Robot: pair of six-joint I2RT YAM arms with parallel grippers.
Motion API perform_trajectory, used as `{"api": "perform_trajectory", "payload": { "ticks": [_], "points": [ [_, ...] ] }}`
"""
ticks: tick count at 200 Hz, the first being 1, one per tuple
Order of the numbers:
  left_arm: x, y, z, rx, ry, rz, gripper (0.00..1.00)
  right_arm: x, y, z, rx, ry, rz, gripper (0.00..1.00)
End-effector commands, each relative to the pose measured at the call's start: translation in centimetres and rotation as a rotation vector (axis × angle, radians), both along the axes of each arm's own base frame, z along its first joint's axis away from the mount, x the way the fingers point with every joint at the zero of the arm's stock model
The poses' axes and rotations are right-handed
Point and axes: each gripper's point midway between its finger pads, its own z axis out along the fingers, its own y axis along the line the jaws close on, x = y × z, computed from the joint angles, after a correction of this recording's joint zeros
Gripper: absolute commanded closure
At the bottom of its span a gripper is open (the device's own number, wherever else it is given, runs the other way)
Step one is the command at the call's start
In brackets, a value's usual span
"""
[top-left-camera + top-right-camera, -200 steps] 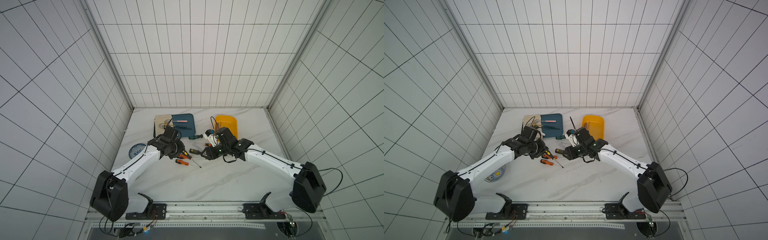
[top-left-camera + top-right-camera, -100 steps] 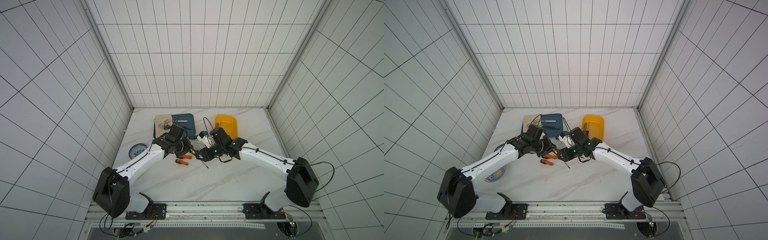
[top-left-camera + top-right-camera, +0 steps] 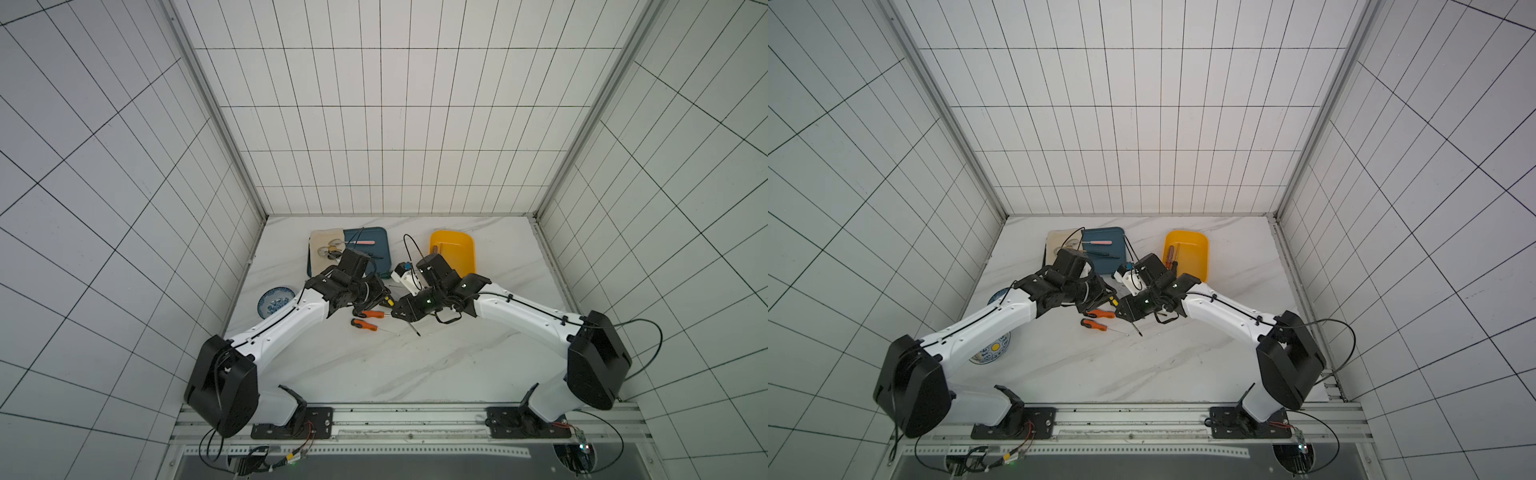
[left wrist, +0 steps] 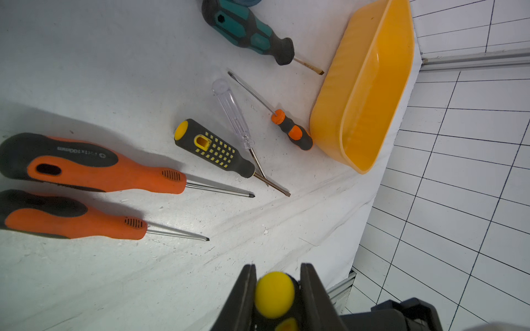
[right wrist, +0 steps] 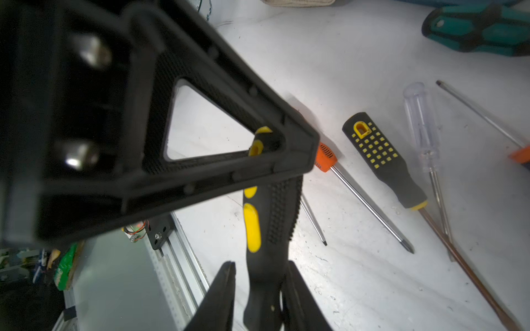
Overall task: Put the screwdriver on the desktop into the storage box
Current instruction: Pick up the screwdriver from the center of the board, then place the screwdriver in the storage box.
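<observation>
Screwdriver [image 5: 266, 217] hangs over the bench [image 5: 358, 286], left pincer [image 4: 277, 272] clenched on its butt, right pincer [image 5: 259, 263] on its handle, likely a handover toward the far-right box [image 3: 452, 253].

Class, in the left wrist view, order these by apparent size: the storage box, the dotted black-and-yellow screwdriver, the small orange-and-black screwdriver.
1. storage box
2. dotted black-and-yellow screwdriver
3. small orange-and-black screwdriver
No ties; the three lie near one another.

Blue tray [image 3: 381, 255] (flat), patterned plate [image 3: 266, 296]
</observation>
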Motion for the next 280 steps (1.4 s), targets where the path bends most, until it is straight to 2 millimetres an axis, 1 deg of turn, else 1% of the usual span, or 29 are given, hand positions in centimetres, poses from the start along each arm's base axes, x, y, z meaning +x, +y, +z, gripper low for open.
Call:
{"api": "perform_trajectory", "payload": {
  "ticks": [1,11,28,35,38,48,55,77,91,109,118,126,134,139,147,178,195,207,225,243,265,280],
  "points": [
    [0.5,-0.7,2.3,-0.053,-0.063,-0.009,1.0,0.2,1.1,1.4,0.026,-0.019,0.016,0.79],
    [0.4,-0.7,2.4,-0.053,-0.066,-0.01,1.0,0.4,1.0,1.2,0.017,-0.024,0.005,0.85],
    [0.4,-0.4,2.3,-0.045,-0.072,-0.008,1.0,0.7,1.0,1.2,0.008,-0.03,-0.007,0.91],
    [0.4,-0.3,2.2,-0.04,-0.07,-0.004,1.0,0.9,0.9,1.3,0.001,-0.036,-0.016,0.92],
    [0.4,-0.2,2.2,-0.037,-0.07,-0.002,0.96,0.9,0.8,1.2,-0.003,-0.035,-0.018,0.92],
    [0.3,0.2,2.0,-0.025,-0.07,0.005,0.79,1.2,0.7,1.2,-0.014,-0.044,-0.031,0.93],
    [0.3,0.6,2.0,-0.017,-0.069,0.013,0.69,1.6,0.4,1.3,-0.023,-0.056,-0.048,0.94],
    [0.2,2.0,1.7,0.007,-0.069,0.041,0.49,2.6,-0.5,1.3,-0.044,-0.071,-0.1,0.96],
    [0.0,3.0,1.4,0.019,-0.066,0.055,0.44,3.6,-1.4,1.4,-0.048,-0.068,-0.142,0.96],
    [-0.5,4.4,1.0,0.035,-0.065,0.073,0.42,5.2,-2.9,1.5,-0.066,-0.069,-0.203,0.96],
    [-0.8,5.0,0.7,0.042,-0.065,0.078,0.4,6.0,-3.7,1.6,-0.072,-0.069,-0.237,0.96],
    [-1.1,5.4,0.4,0.05,-0.063,0.081,0.4,7.1,-4.7,1.9,-0.076,-0.073,-0.282,0.96],
    [-1.5,5.8,0.1,0.059,-0.062,0.08,0.4,7.8,-5.4,2.0,-0.08,-0.075,-0.311,0.96],
    [-1.8,6.1,-0.1,0.065,-0.06,0.081,0.4,8.8,-6.3,2.2,-0.086,-0.08,-0.349,0.96],
    [-2.2,6.5,-0.5,0.075,-0.053,0.081,0.4,9.7,-7.3,2.3,-0.096,-0.083,-0.386,0.96],
    [-3.6,7.2,-2.2,0.084,-0.023,0.08,0.4,13.8,-10.8,2.4,-0.154,-0.092,-0.534,0.95],
    [-4.2,7.3,-2.8,0.082,-0.008,0.077,0.4,16.2,-12.8,1.9,-0.222,-0.104,-0.615,0.95],
    [-4.5,7.2,-3.0,0.077,-0.006,0.072,0.4,17.7,-13.8,1.6,-0.245,-0.1,-0.657,0.95],
    [-4.7,7.3,-2.8,0.074,-0.016,0.065,0.4,19.8,-15.0,1.3,-0.266,-0.1,-0.717,0.95],
    [-4.9,7.3,-2.5,0.074,-0.029,0.054,0.39,21.8,-16.0,0.6,-0.294,-0.091,-0.775,0.95],
    [-5.1,7.5,-2.3,0.08,-0.043,0.047,0.4,23.9,-16.6,-0.4,-0.334,-0.089,-0.811,0.95],
    [-5.2,7.5,-2.3,0.082,-0.043,0.04,0.4,24.9,-16.9,-1.1,-0.349,-0.081,-0.827,0.95]
  ]
}}
